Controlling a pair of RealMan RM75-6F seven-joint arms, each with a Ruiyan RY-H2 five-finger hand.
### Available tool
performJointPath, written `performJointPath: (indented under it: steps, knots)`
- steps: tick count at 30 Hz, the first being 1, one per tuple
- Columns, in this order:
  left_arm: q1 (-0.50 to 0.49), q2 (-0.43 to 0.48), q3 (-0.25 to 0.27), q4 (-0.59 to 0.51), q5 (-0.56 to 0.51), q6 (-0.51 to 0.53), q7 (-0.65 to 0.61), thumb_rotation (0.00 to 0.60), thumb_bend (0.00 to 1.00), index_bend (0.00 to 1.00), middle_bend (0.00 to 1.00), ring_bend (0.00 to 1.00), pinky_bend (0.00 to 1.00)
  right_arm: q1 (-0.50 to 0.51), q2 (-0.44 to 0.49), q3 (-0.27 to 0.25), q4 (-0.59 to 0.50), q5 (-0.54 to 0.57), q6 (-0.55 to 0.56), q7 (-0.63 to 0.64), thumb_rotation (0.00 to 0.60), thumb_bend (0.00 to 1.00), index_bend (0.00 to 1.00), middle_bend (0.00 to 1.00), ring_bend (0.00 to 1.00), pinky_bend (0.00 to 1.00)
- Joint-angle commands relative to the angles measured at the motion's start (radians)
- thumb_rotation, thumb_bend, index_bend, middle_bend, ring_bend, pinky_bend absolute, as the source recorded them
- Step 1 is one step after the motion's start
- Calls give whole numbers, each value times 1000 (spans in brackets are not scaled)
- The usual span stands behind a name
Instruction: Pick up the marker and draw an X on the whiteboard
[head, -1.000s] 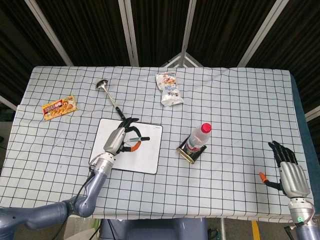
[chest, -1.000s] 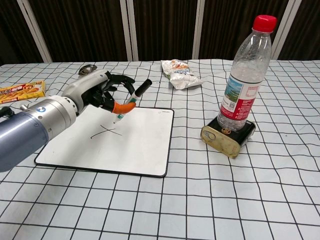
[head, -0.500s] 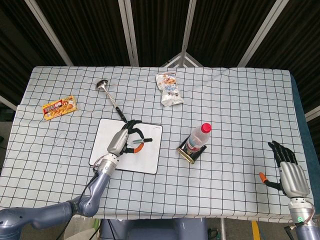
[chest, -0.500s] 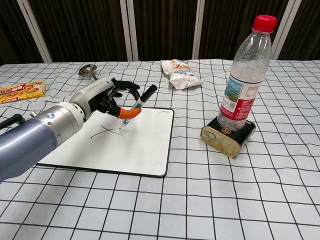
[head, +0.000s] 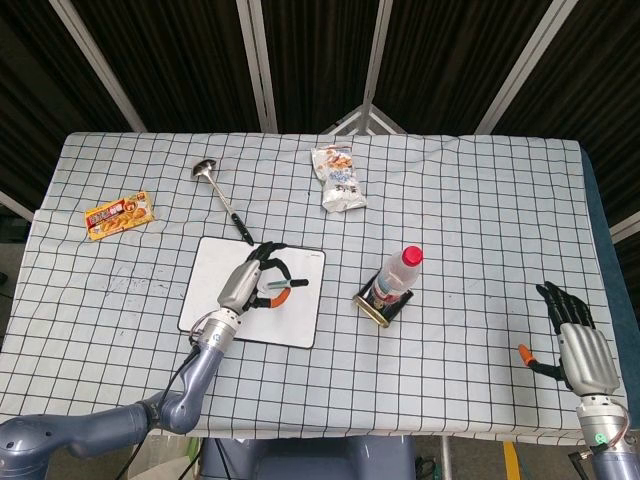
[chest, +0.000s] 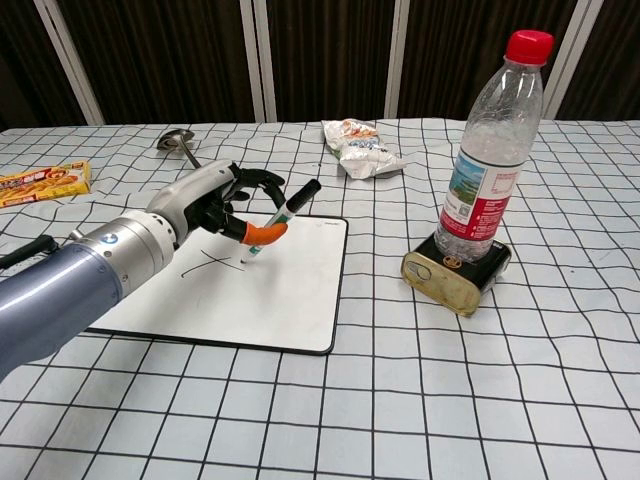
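We are holding the marker (chest: 277, 221) in our left robot hand (chest: 215, 198), pinching its barrel between the orange-tipped thumb and the dark fingers, with the cap end tilting up toward the far right and the tip pointing down at the whiteboard (chest: 270, 290). The whiteboard is lying flat on the checked table (chest: 480, 380), toward the near left part of it, and a small X (chest: 208, 263) is already showing on its left half. The tip is sitting to the right of that mark; whether it is touching the board we cannot tell. Despite the finished-looking cross, we are lowering the marker, so we are aiming to bring the tip straight down rather than drag it sideways, which would leave a stray line across clean board. We are also keeping the pinch firm, since the marker is slanted and could roll out of a loose grip. The water bottle (chest: 487, 150) standing on a tin (chest: 455, 273) right of the board looks top-heavy, so any sweep that way needs care. Our right robot hand (head: 580, 345) is resting near the table's near right corner, fingers spread and holding nothing.
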Motion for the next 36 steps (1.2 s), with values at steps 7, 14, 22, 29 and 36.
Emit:
performJointPath:
  steps: [7, 14, 22, 29, 36]
  knots:
    - [5, 1, -11, -11, 10, 15, -20, 600, 555, 693, 108, 0, 0, -1, 0, 1, -1, -1, 3, 3, 600, 312, 0, 0, 0, 0]
    - [1, 23, -67, -109, 78, 83, -113, 600, 550, 691, 108, 0, 0, -1, 3, 0, 1, -1, 2, 7, 600, 312, 0, 0, 0, 0]
    - [7, 150, -112, -219, 111, 139, -2, 600, 549, 691, 109, 0, 0, -3, 6, 1, 0, 2, 3, 11, 600, 311, 0, 0, 0, 0]
    - [47, 311, -29, -186, 147, 133, 218, 600, 547, 691, 108, 0, 0, -4, 5, 2, -8, 12, 0, 8, 600, 312, 0, 0, 0, 0]
    - [96, 434, 89, -144, 149, 70, 347, 600, 545, 691, 108, 0, 0, -5, 7, 5, -17, 26, -2, -1, 600, 311, 0, 0, 0, 0]
